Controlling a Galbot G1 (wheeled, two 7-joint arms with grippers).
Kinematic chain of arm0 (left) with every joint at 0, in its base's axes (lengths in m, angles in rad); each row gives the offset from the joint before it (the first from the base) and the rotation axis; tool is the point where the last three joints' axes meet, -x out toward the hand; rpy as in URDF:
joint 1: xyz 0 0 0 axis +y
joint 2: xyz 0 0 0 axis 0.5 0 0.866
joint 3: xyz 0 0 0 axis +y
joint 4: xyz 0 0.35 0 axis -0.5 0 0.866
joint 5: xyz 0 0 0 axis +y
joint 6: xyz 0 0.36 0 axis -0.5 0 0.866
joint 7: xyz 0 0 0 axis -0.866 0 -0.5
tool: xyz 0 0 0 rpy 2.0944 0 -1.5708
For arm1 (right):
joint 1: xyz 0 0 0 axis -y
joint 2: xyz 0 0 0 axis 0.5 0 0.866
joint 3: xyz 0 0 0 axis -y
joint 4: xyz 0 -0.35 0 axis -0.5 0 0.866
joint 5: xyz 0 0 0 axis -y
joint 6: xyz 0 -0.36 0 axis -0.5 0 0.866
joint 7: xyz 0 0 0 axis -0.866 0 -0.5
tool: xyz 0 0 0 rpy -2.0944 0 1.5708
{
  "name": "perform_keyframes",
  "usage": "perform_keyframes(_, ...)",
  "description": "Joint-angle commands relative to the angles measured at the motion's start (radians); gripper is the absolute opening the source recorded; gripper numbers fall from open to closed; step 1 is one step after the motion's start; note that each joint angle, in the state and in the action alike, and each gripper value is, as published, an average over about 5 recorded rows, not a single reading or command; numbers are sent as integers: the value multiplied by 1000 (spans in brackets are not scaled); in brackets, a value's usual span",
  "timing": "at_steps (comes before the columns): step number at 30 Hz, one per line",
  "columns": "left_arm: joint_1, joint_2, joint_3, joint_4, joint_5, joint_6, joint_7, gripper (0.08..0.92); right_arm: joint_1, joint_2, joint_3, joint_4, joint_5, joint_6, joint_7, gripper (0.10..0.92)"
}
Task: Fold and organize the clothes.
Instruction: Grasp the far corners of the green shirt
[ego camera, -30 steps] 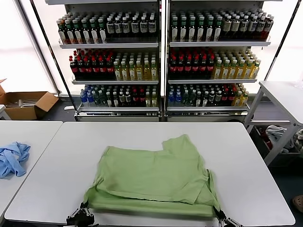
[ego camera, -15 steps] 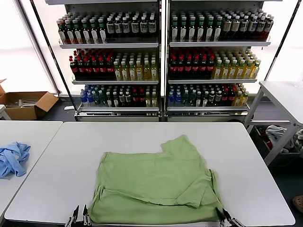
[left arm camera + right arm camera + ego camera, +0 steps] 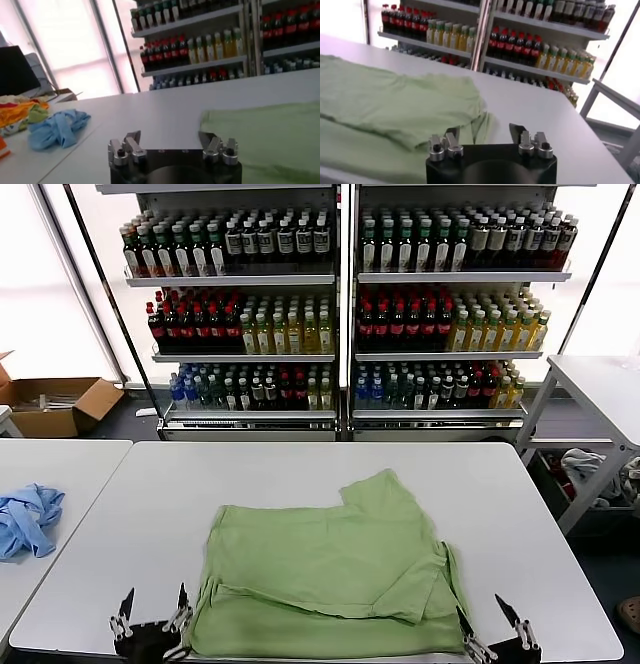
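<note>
The shirt lay folded on the table between my 2 grippers, left and right, both wide open, empty, beside its near corners, the right gripper closer.

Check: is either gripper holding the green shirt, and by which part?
Nothing is held. The left gripper and right gripper stand open at the near corners of the shirt.

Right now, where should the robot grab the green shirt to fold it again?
Probably the green shirt is best taken at its two near corners, from the robot's own side. That edge lies flat by the table's front rim, with the open left pincer and right pincer beside each corner.
</note>
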Motion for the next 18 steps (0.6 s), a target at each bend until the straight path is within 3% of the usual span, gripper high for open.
perform_keyframes(1, -220, 10, -86, -5, -166, 71, 210, 813, 204, -4, 48, 28, 154, -110, -11, 813)
perform_keyframes(4, -327, 11, -59, 81, -201, 82, 326, 821, 460, -10, -46, -56, 239, -168, 3, 821)
perform_keyframes(10, -472, -8, -2, 216, -222, 121, 407, 823, 874, 16, -315, -254, 298, -221, 83, 823)
perform_keyframes(18, -611, 51, 31, 291, -343, 294, 533, 823, 1246, 35, -548, -514, 366, -463, -40, 823)
